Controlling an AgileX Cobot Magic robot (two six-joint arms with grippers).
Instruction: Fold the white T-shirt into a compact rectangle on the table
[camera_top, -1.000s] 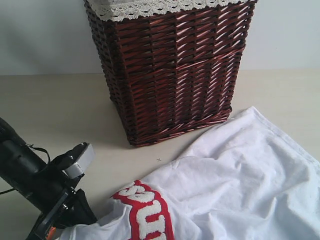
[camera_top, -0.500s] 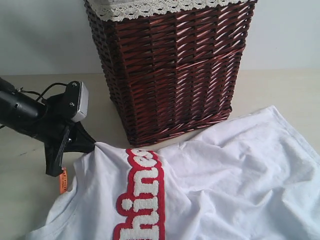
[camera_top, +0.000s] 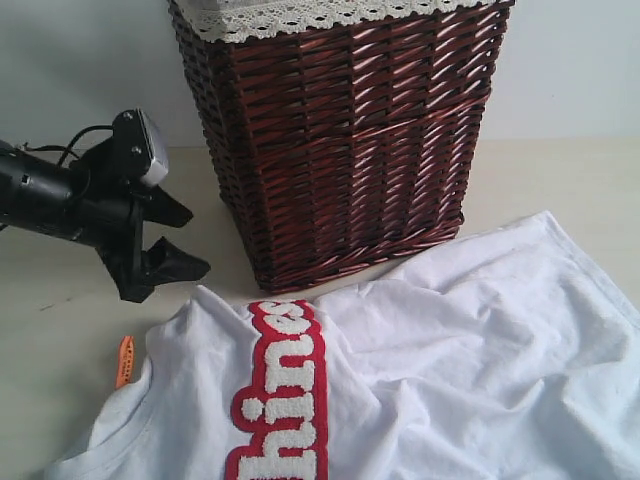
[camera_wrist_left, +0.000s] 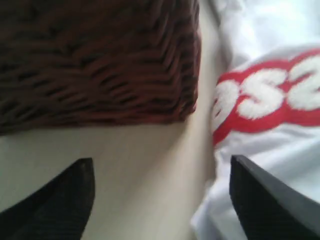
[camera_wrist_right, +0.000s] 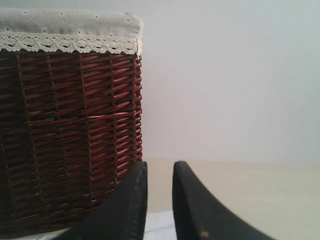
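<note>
Left gripper (camera_top: 180, 240) hovers over the table (camera_top: 60, 320), left of the wicker basket (camera_top: 340, 140). Its fingers (camera_top: 172, 264) are spread wide with nothing between them; the left wrist view shows mostly bare table in the gap, with the T-shirt's edge by the right finger.

White T-shirt (camera_top: 460, 350) lies rumpled on the table in front of the basket. Its upper edge is near the basket's base and just below the left gripper, not touching it. The red band with white lettering (camera_top: 285, 395) faces up. An orange tag (camera_top: 124, 360) lies at the collar edge on the left.

Right gripper (camera_wrist_right: 159, 200) is seen in its wrist view only, the basket beyond it. Its fingers (camera_wrist_right: 127, 210) are nearly together with a thin slit between. A strip of white cloth shows low in the slit; it is not pinched.
</note>
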